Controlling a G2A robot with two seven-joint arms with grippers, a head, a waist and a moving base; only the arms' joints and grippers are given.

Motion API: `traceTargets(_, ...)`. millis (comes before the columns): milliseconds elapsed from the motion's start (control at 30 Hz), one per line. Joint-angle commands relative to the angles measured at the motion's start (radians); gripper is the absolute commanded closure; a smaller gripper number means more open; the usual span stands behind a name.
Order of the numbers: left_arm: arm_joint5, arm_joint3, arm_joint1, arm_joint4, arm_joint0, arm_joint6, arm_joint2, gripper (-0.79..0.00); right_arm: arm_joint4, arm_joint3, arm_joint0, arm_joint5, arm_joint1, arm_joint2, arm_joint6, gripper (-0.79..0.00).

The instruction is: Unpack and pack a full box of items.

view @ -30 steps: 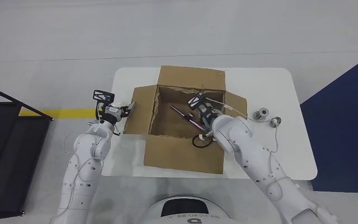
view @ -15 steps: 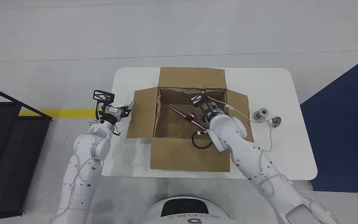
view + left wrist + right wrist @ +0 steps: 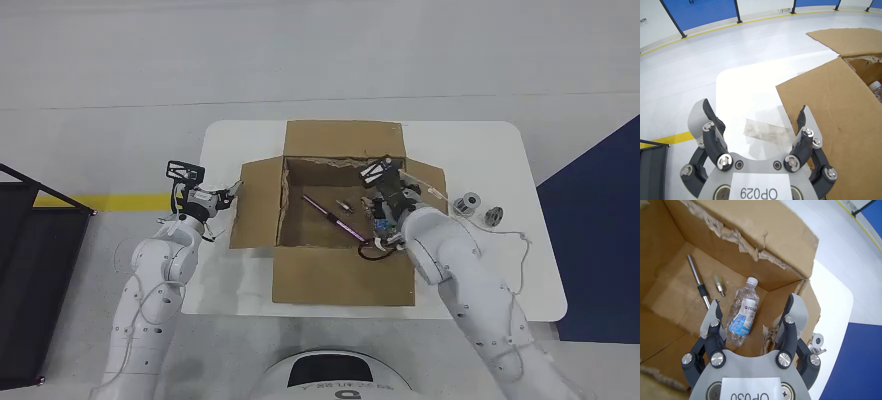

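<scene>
Inside, the torn cardboard box [image 3: 761,232] holds a crumpled clear bottle [image 3: 743,311].

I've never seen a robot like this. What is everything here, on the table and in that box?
cardboard box: 1, brown, flaps open, on the table
table: 1, white
plastic bottle: 1, clear, white cap, lying on the box floor
metal rod: 1, silver with a dark band, on the box floor
small metal fitting: 1, silver, between rod and bottle
cable: 1, black, looped, hanging from the right arm, over the box's front edge
metal spools: 2, silver, on the table right of the box
tape patch: 1, whitish, on the table
left gripper: 1, grey-black, open, over the tape patch
right gripper: 1, grey-black, open, over the bottle
</scene>
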Motion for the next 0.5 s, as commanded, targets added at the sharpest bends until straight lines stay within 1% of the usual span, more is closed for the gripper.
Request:
traceTargets(0,0.0,0.0,0.0,0.0,0.0,0.0,0.0,-0.785,0.103,-0.103,-0.11,-0.054,0.014,0.164,-0.084,-0.631)
traceTargets(67,0.0,0.0,0.0,0.0,0.0,0.0,0.0,-0.785,0.224,-0.155,-0.21,-0.098,0.024,0.33,-0.181,-0.643)
traceTargets(133,0.0,0.0,0.0,0.0,0.0,0.0,0.0,-0.785,0.336,-0.158,-0.297,-0.131,0.028,0.486,-0.272,-0.643)
traceTargets(167,0.0,0.0,0.0,0.0,0.0,0.0,0.0,-0.785,0.388,-0.148,-0.331,-0.154,0.029,0.549,-0.304,-0.69)
traceTargets(200,0.0,0.0,0.0,0.0,0.0,0.0,0.0,-0.785,0.434,-0.123,-0.355,-0.159,0.029,0.608,-0.326,-0.754)
traceTargets(233,0.0,0.0,0.0,0.0,0.0,0.0,0.0,-0.785,0.474,-0.106,-0.37,-0.167,0.03,0.648,-0.336,-0.785)
traceTargets(467,0.0,0.0,0.0,0.0,0.0,0.0,0.0,-0.785,0.49,-0.098,-0.374,-0.169,0.03,0.659,-0.336,-0.785)
